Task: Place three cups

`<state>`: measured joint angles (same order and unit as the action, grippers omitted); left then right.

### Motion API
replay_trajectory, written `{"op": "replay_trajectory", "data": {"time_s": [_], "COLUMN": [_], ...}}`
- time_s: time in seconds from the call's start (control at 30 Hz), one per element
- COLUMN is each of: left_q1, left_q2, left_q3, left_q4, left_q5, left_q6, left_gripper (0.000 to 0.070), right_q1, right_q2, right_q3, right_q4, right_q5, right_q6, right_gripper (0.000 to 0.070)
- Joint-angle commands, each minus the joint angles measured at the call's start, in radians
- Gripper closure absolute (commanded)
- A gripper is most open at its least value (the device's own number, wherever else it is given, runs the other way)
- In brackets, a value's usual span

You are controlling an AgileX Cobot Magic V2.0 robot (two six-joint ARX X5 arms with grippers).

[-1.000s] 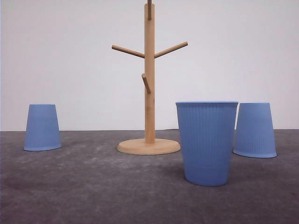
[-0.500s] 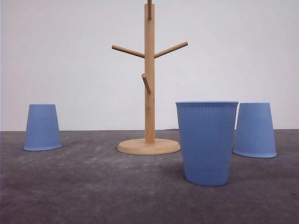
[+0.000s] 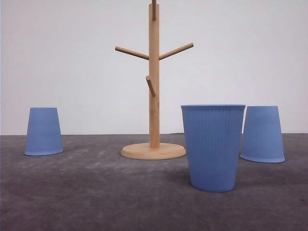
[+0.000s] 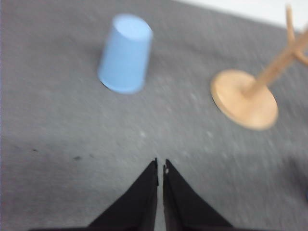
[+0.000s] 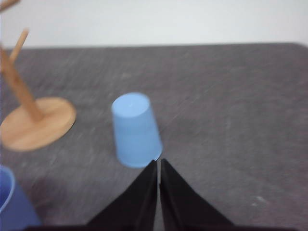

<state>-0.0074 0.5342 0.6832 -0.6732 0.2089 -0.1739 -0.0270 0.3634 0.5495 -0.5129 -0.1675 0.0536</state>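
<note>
Nothing has shifted across the last second in the front view: the grey worktop point(image 3: 96, 192) carries the same layout, so the job looks not yet begun, with all three cups waiting to be placed. Biggest piece out there is the wooden peg stand point(image 3: 153, 96), upright in the middle on its round base, pegs bare. Next, the near cup point(image 3: 213, 147), standing mouth up, right of the stand and closest to the camera. Behind it and just beside its right edge sits the right cup point(image 3: 262, 134), upside down on its rim; the right wrist view catches it too point(image 5: 135, 130), just ahead of the right end effector point(image 5: 158, 166), whose two black fingers are pressed together with only a hairline between them, holding nothing. Over on the far left, well apart from the stand, the left cup point(image 3: 44, 131) is also upside down, and the left wrist view shows it point(image 4: 125, 53) some way ahead of the left end effector point(image 4: 160, 166), likewise closed up tight and empty. Both wrist views are blurred, so I'd guess the arms are moving.
</note>
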Motion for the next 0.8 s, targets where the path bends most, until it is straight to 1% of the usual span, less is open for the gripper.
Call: {"op": "replay_trajectory", "data": {"time_s": [0.0, 0.1, 0.23, 0.3, 0.37, 0.43, 0.47, 0.5, 0.53, 0.57, 0.6, 0.67, 0.77], "left_q1": [-0.018, -0.069, -0.166, -0.202, -0.225, -0.231, -0.231, -0.231, -0.231, -0.231, -0.231, -0.231, -0.231], "left_q2": [0.026, 0.058, 0.078, 0.082, 0.087, 0.087, 0.087, 0.086, 0.085, 0.085, 0.085, 0.084, 0.084], "left_q3": [0.023, 0.025, 0.025, 0.025, 0.025, 0.025, 0.025, 0.025, 0.025, 0.025, 0.025, 0.025, 0.025], "left_q4": [0.011, 0.028, 0.057, 0.065, 0.067, 0.067, 0.068, 0.068, 0.068, 0.068, 0.068, 0.068, 0.073], "left_q5": [0.013, 0.008, -0.003, -0.003, -0.003, -0.003, -0.003, -0.003, -0.003, -0.003, -0.003, -0.003, -0.008], "left_q6": [0.053, 0.111, 0.267, 0.331, 0.354, 0.353, 0.352, 0.351, 0.341, 0.328, 0.313, 0.287, 0.255], "left_gripper": [0.0696, 0.0696, 0.0696, 0.0696, 0.0696, 0.0696, 0.0676, 0.0632, 0.0489, 0.0363, 0.0258, 0.0232, 0.0232], "right_q1": [0.011, 0.049, 0.126, 0.158, 0.182, 0.192, 0.194, 0.195, 0.195, 0.195, 0.195, 0.195, 0.195], "right_q2": [0.022, 0.042, 0.047, 0.047, 0.047, 0.047, 0.047, 0.047, 0.047, 0.047, 0.047, 0.046, 0.046], "right_q3": [0.010, 0.010, 0.010, 0.010, 0.010, 0.010, 0.010, 0.010, 0.010, 0.010, 0.010, 0.010, 0.010], "right_q4": [0.006, 0.007, 0.007, 0.007, 0.007, 0.007, 0.007, 0.007, 0.007, 0.007, 0.007, 0.007, 0.007], "right_q5": [-0.011, -0.008, -0.008, -0.008, -0.009, -0.009, -0.009, -0.009, -0.008, -0.008, -0.009, -0.008, -0.008], "right_q6": [-0.039, -0.054, -0.101, -0.124, -0.136, -0.137, -0.139, -0.143, -0.147, -0.149, -0.149, -0.148, -0.147], "right_gripper": [0.0694, 0.0694, 0.0694, 0.0694, 0.0694, 0.0693, 0.0678, 0.0648, 0.0569, 0.0493, 0.0424, 0.0385, 0.0385]}}
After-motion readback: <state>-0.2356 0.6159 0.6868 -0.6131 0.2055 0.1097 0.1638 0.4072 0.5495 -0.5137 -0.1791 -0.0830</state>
